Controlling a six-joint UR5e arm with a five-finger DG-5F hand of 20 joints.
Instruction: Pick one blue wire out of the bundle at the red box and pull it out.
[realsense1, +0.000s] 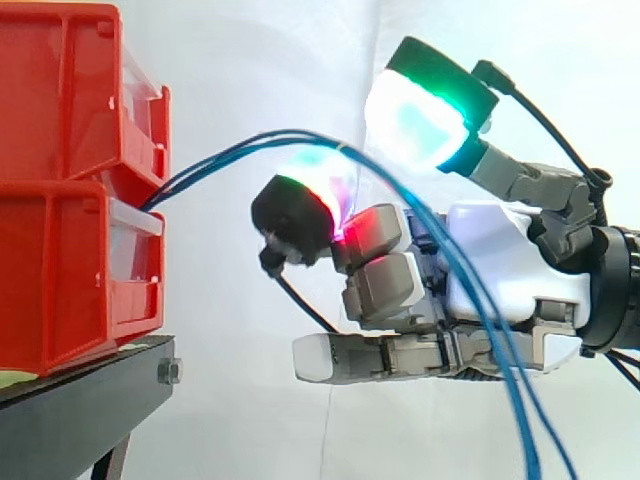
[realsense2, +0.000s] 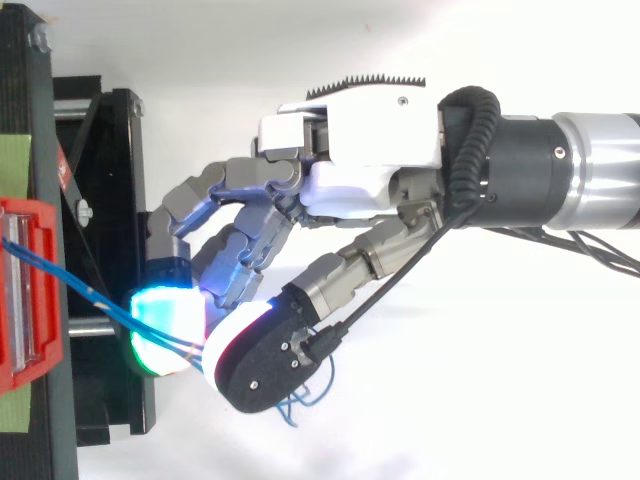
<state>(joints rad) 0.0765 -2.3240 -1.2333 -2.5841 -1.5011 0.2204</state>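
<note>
From where I stand, two red bins (realsense1: 50, 270) sit stacked on a black stand (realsense1: 80, 400) on the left, with a white curtain (realsense1: 250, 60) behind everything. A thin bundle of blue wires (realsense1: 290, 136) comes out at the front of the bins, about where the upper one rests on the lower. The bundle arcs up and across the open space towards the robot.

The hand (realsense1: 500, 270) reaches in from the right, level with the bins but clear of them. It is only partly closed. The thumb (realsense1: 415, 120) stands raised, its pad glowing white and green. One curled finger (realsense1: 300, 205) below it glows red and green at the tip. The wires run right between those two pads, and as far as I can see they pass loosely there as a bundle, not pinched. The other fingers (realsense1: 350, 358) lie lower, one stretched out straight and touching nothing.

Past the pads the wires curve smoothly and drop in front of the palm, hanging loose towards the floor. Seen from above, the wires (realsense2: 90, 292) slant from the red bin to the glowing pads.
</note>
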